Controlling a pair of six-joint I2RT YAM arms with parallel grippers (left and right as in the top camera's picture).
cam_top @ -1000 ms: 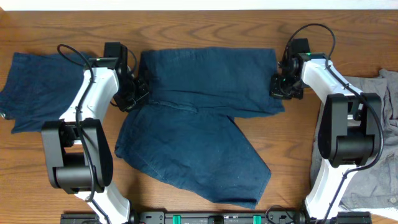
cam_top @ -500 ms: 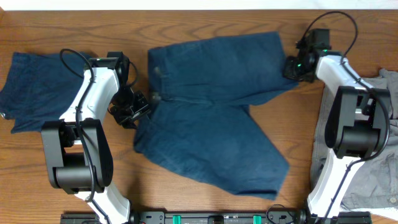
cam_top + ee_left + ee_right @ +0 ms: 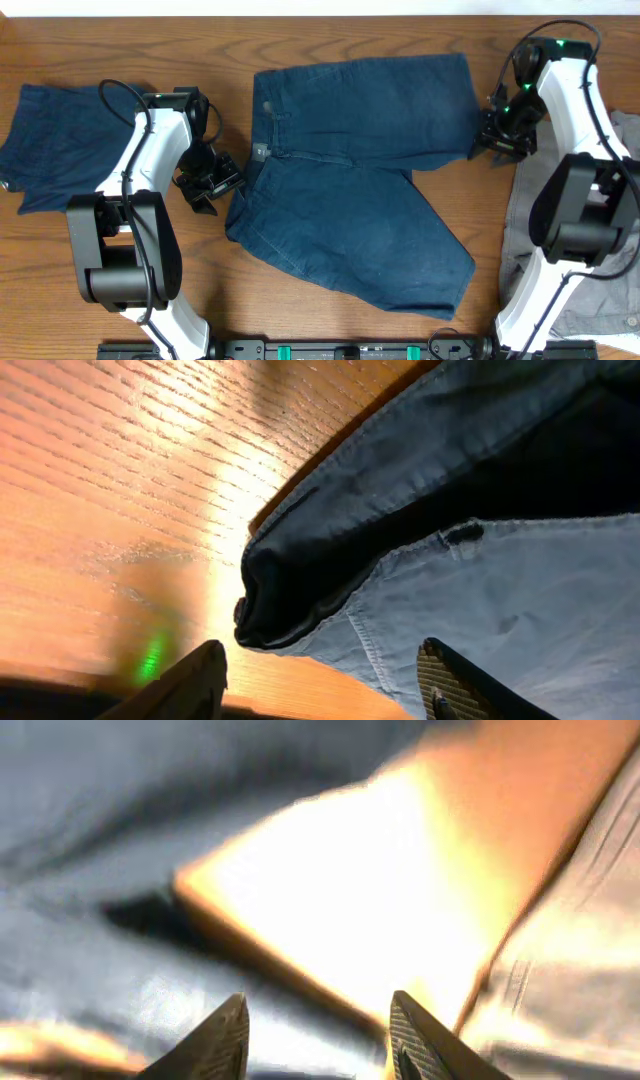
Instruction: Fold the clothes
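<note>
Dark blue denim shorts (image 3: 350,200) lie across the middle of the table, the upper half folded over with the waistband at the left. My left gripper (image 3: 208,185) is just left of the waistband corner, open and holding nothing. In the left wrist view the shorts' (image 3: 500,580) folded waistband corner lies just ahead of the open left gripper (image 3: 320,685), with bare wood between the fingers. My right gripper (image 3: 497,137) hovers at the right edge of the shorts, also open. The blurred right wrist view shows blue cloth (image 3: 120,820) on the left and the open right gripper (image 3: 318,1040) holding nothing.
A folded dark blue garment (image 3: 60,140) lies at the far left of the table. A heap of grey clothes (image 3: 600,260) lies at the right edge beside the right arm, and the grey clothes (image 3: 580,960) also show in the right wrist view. Both arm bases stand at the front.
Both grippers have opened and let go of the shorts. The shorts have shifted to the right. The right arm swung out to the right edge; the left drew back slightly.
</note>
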